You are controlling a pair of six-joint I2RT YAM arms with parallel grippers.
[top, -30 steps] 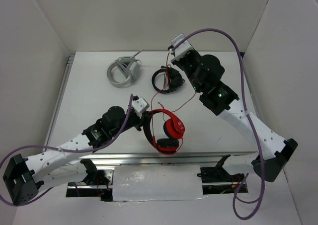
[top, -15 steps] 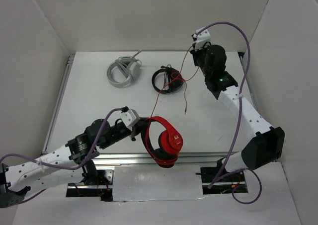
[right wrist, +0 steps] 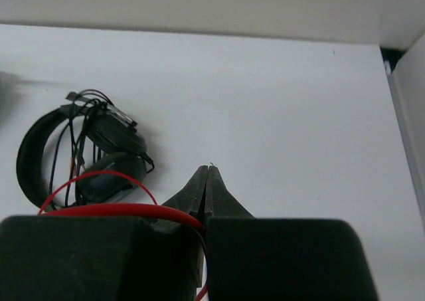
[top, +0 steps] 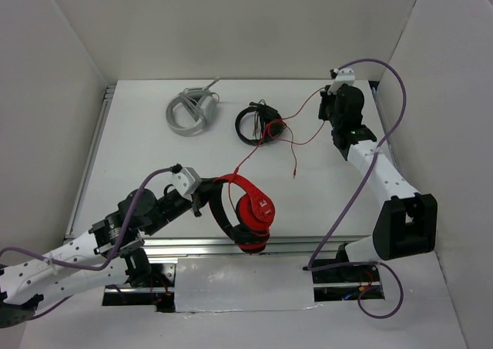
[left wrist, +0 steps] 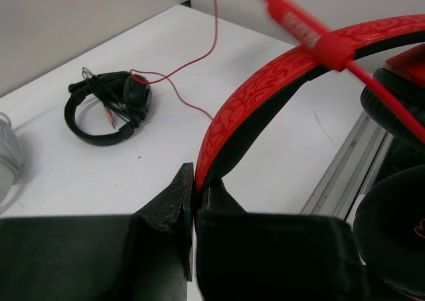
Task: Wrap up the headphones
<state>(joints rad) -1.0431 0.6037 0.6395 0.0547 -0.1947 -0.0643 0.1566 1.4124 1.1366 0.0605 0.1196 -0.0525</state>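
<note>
both arms locked on the red set

left gripper (top: pixel 206 195) pinches the band of the headphones (top: pixel 248 210) at the table's (top: pixel 154 156) near edge. far right, right gripper (top: pixel 326 106) is clamped on the cable (right wrist: pixel 113 210) (it crosses the black headphones (top: pixel 258 123)).

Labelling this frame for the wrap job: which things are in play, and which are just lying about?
In play:
- red headphones, headband clamped in the left gripper
- red cable, pinched in the right gripper

Lying about:
- black headphones, with the red cable draped across them
- grey-white headphones
</note>
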